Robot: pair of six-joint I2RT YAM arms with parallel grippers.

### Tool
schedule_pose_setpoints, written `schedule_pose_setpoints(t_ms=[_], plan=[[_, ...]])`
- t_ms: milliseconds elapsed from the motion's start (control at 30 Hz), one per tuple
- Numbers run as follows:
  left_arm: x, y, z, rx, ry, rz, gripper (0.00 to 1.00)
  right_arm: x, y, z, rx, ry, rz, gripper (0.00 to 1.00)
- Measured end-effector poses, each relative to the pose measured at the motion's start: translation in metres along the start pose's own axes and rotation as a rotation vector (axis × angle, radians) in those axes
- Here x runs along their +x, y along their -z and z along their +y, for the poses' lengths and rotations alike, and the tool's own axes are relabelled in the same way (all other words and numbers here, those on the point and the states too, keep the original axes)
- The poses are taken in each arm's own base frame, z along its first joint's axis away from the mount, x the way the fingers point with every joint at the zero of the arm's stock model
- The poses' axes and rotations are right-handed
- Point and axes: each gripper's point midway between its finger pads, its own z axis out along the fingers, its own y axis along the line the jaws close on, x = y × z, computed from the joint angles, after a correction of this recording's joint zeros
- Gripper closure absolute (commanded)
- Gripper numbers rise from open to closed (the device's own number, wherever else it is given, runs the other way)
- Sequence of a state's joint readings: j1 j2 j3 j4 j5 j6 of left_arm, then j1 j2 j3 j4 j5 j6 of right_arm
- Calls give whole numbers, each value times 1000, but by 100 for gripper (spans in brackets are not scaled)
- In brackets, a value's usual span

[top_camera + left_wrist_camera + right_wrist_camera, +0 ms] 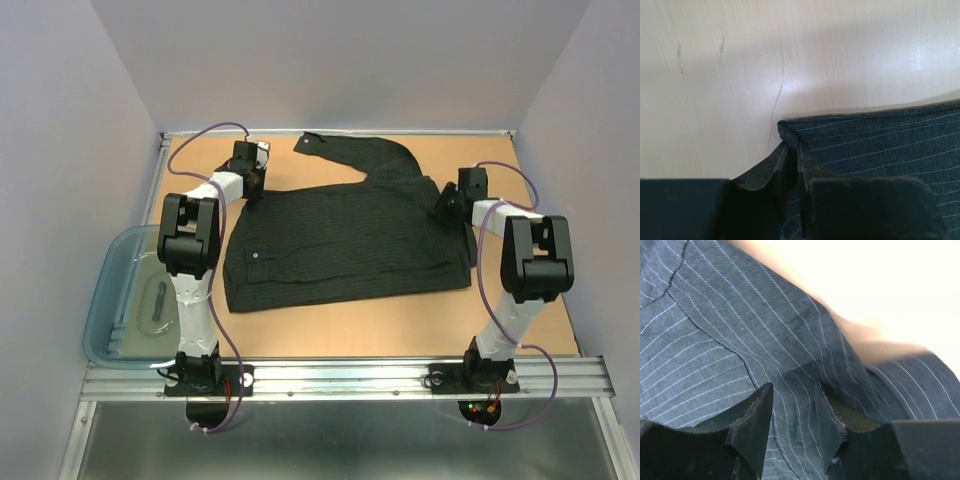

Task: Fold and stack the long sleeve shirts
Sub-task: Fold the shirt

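Observation:
The black pinstriped long sleeve shirt [350,235] lies spread flat in the middle of the table, one sleeve [345,150] reaching toward the back edge. My left gripper [252,186] is at the shirt's back left corner. In the left wrist view my left gripper [791,147] is shut on that corner of the shirt [880,145]. My right gripper [441,207] is at the shirt's right side near the sleeve's base. In the right wrist view my right gripper [795,395] is open, its fingers straddling a raised ridge of the shirt [715,315].
A translucent blue-grey plastic tub [108,300] stands off the table's left edge beside the left arm, with a small dark item inside. Bare wooden table [400,320] shows in front of the shirt. Walls close in the back and both sides.

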State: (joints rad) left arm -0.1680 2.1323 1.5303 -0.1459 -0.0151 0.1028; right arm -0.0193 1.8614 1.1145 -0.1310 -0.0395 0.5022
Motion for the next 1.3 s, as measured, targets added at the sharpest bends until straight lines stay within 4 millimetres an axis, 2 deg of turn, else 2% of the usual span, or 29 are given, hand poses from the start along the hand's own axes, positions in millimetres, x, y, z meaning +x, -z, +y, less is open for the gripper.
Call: schedule_pose_setpoints(t_ms=[367, 567, 600, 667, 733, 833, 933, 1033, 1167, 1300], plan=[[-1, 0, -7, 36, 11, -20, 73, 41, 38, -30, 92, -151, 10, 51], [3, 4, -13, 69, 18, -17, 67, 52, 53, -39, 128, -154, 38, 38], [4, 5, -13, 72, 18, -14, 57, 53, 55, -40, 136, -144, 48, 34], [7, 8, -13, 70, 15, -7, 47, 54, 61, -43, 157, -115, 71, 28], [9, 11, -12, 67, 16, 3, 38, 46, 68, -41, 165, -67, 85, 23], [9, 13, -11, 64, 15, 7, 28, 15, 77, -27, 143, -11, 52, 20], [9, 16, -10, 57, 14, 10, 26, -36, 83, 0, 90, 66, -39, 20], [7, 19, -6, 46, 18, 6, 26, -63, 82, 14, 64, 110, -81, 22], [5, 19, 1, 36, 29, 1, 26, -81, 60, 22, 59, 163, -79, 25], [6, 19, 15, 36, 56, 0, 26, -83, 27, 23, 57, 216, -33, 28]])
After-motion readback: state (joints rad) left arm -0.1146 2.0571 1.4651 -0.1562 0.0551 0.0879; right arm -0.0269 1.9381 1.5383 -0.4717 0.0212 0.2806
